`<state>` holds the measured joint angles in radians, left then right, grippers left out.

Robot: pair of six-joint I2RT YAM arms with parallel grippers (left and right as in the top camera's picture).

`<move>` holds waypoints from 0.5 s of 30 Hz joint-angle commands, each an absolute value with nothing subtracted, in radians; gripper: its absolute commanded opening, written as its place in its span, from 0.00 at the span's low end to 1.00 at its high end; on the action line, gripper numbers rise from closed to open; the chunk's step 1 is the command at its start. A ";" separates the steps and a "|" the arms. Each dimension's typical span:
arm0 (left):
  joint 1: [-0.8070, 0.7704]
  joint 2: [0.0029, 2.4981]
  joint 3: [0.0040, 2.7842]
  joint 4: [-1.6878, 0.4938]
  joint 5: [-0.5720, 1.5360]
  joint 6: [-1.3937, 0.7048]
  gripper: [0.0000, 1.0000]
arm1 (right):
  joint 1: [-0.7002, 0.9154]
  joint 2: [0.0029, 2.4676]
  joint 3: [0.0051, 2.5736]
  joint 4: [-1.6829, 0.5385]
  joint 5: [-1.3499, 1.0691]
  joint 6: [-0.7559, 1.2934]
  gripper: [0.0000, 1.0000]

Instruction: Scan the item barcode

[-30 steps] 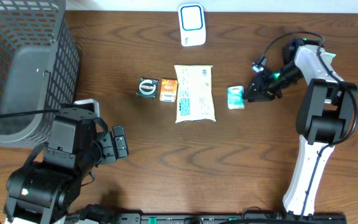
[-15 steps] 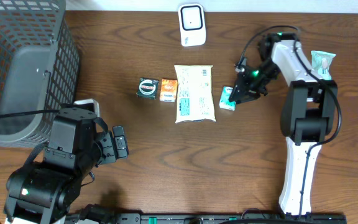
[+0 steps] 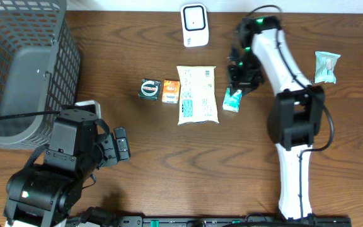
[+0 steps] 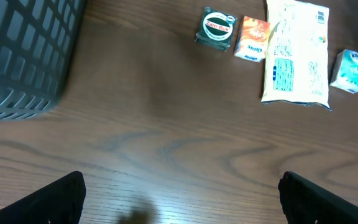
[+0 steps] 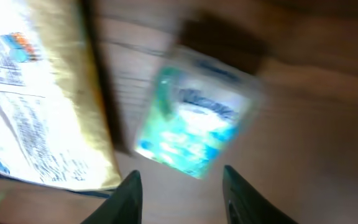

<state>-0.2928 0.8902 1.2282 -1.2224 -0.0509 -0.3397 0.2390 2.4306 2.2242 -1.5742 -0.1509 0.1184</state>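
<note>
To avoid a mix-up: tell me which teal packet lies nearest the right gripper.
The packet beside the white bag, close by the right gripper; the other packet lies far off to the right, alone.

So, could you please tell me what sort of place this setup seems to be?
Probably a mock shop checkout: a white-and-blue barcode scanner, a grey mesh basket, and a row of small packaged goods, including a white printed pouch, on a brown wooden table.

You're at a mock shop checkout: grey plastic basket [image 3: 17, 57] on the surface's [image 3: 169, 164] far-left corner, white scanner [image 3: 195, 25] at the far edge, packaged goods [image 3: 197, 94] lined mid-surface.
</note>
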 commanded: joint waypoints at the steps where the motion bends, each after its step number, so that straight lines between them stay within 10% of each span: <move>1: -0.291 0.888 1.227 -1.222 -0.052 -0.338 0.98 | 0.316 2.424 2.209 -1.535 -0.030 0.163 0.39; 15: -0.291 0.888 1.227 -1.222 -0.052 -0.338 0.98 | 0.417 2.424 1.993 -1.359 0.323 0.374 0.42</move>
